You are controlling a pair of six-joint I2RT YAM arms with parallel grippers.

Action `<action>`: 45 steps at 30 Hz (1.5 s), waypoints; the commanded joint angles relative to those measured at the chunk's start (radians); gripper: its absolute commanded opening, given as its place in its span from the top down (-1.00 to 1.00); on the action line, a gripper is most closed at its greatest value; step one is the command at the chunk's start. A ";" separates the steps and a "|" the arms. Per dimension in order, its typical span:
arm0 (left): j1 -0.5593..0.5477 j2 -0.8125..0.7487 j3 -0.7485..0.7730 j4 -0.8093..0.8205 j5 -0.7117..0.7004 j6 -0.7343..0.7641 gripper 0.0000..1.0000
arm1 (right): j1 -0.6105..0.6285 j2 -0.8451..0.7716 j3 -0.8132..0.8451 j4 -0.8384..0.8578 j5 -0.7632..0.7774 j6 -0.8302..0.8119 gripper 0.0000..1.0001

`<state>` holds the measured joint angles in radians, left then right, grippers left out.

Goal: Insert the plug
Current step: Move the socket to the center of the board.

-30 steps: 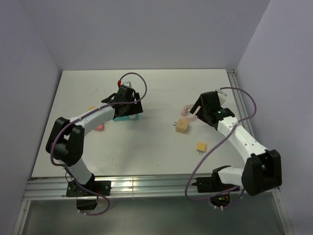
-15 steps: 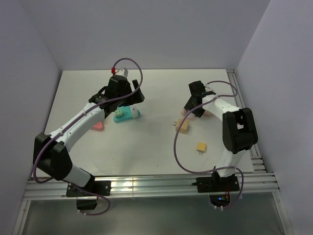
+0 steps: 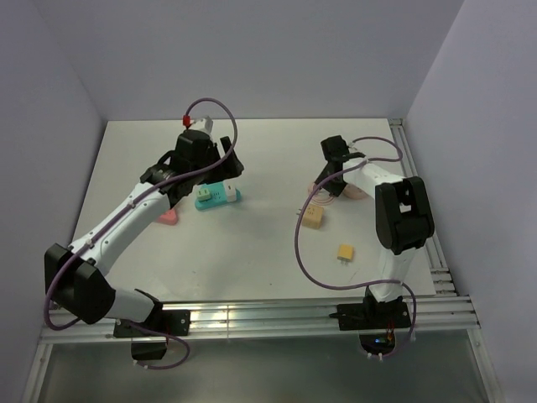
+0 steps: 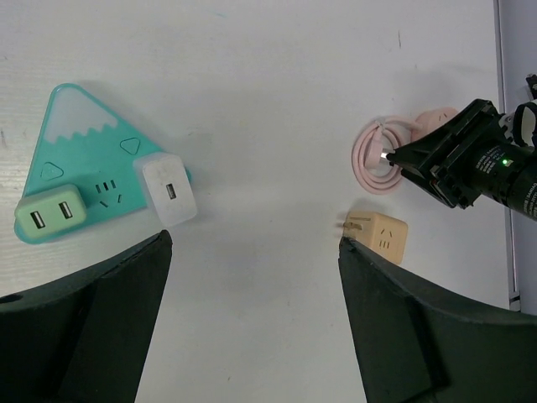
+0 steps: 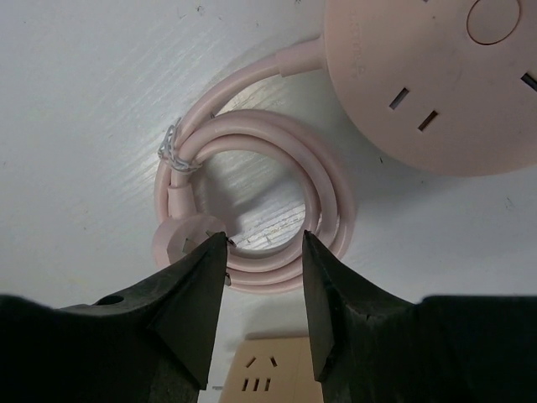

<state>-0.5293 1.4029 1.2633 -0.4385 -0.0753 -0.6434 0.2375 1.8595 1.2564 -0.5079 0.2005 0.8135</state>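
A pink plug (image 5: 170, 241) lies at the end of a coiled pink cable (image 5: 329, 195) that runs from a round pink power strip (image 5: 436, 84). My right gripper (image 5: 262, 248) hangs low over the coil, open with a narrow gap. Its jaws straddle the coil's near strands and its left finger covers part of the plug. In the top view the right gripper (image 3: 322, 186) is at the back right. My left gripper (image 4: 255, 243) is open wide and empty, high over bare table beside a teal mountain-shaped power strip (image 4: 84, 159).
The teal strip (image 3: 220, 196) carries a white charger (image 4: 170, 191) and a green charger (image 4: 50, 217). A tan socket cube (image 3: 313, 217) sits just in front of the coil, a small yellow adapter (image 3: 345, 251) nearer me. A pink object (image 3: 168, 218) lies under the left arm.
The right arm has swung back and down onto the pink coil, and its jaws have narrowed. The left arm has risen, leaving the teal strip uncovered.
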 commanded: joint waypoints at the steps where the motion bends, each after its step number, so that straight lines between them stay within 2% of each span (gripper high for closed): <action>1: -0.003 -0.064 -0.019 -0.014 0.008 0.014 -0.72 | 0.011 -0.023 -0.037 0.006 0.008 -0.010 0.03; 10: -0.003 -0.100 -0.021 -0.052 -0.012 0.027 -0.72 | 0.011 -0.063 -0.095 0.014 0.030 -0.027 0.03; 12: -0.003 -0.108 -0.025 -0.058 -0.020 0.030 -0.72 | 0.010 -0.082 -0.106 0.025 0.028 -0.031 -0.02; 14: 0.000 -0.111 -0.028 -0.060 -0.029 0.031 -0.72 | 0.008 -0.085 -0.117 0.032 0.027 -0.037 -0.22; 18: 0.000 -0.101 -0.022 -0.071 -0.031 0.036 -0.72 | -0.007 -0.045 -0.101 0.022 -0.007 -0.043 -0.23; 24: 0.003 -0.099 -0.028 -0.062 -0.030 0.034 -0.72 | -0.006 -0.017 -0.092 0.029 -0.009 -0.043 0.04; 26: 0.005 -0.094 -0.027 -0.062 -0.031 0.034 -0.72 | -0.006 0.001 -0.075 0.014 0.000 -0.050 0.30; 29: 0.005 -0.096 -0.030 -0.063 -0.027 0.033 -0.72 | 0.000 0.017 -0.057 -0.012 0.001 -0.053 0.31; 33: 0.008 -0.108 -0.041 -0.060 -0.038 0.034 -0.72 | 0.005 -0.019 -0.104 0.037 -0.007 -0.053 0.31; 34: 0.008 -0.108 -0.042 -0.060 -0.038 0.034 -0.72 | 0.005 -0.022 -0.112 0.046 -0.013 -0.060 0.58; 36: 0.009 -0.107 -0.042 -0.060 -0.037 0.034 -0.72 | 0.005 -0.016 -0.095 0.037 -0.029 -0.060 0.94; 37: 0.008 -0.105 -0.039 -0.060 -0.034 0.034 -0.72 | 0.005 -0.007 -0.086 0.032 -0.035 -0.063 1.00; 45: 0.011 -0.108 -0.042 -0.063 -0.041 0.033 -0.72 | 0.028 -0.031 -0.078 0.040 -0.068 -0.082 1.00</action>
<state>-0.5240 1.3235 1.2213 -0.5060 -0.1032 -0.6281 0.2531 1.8511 1.1645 -0.4603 0.1524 0.7498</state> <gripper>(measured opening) 0.857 0.007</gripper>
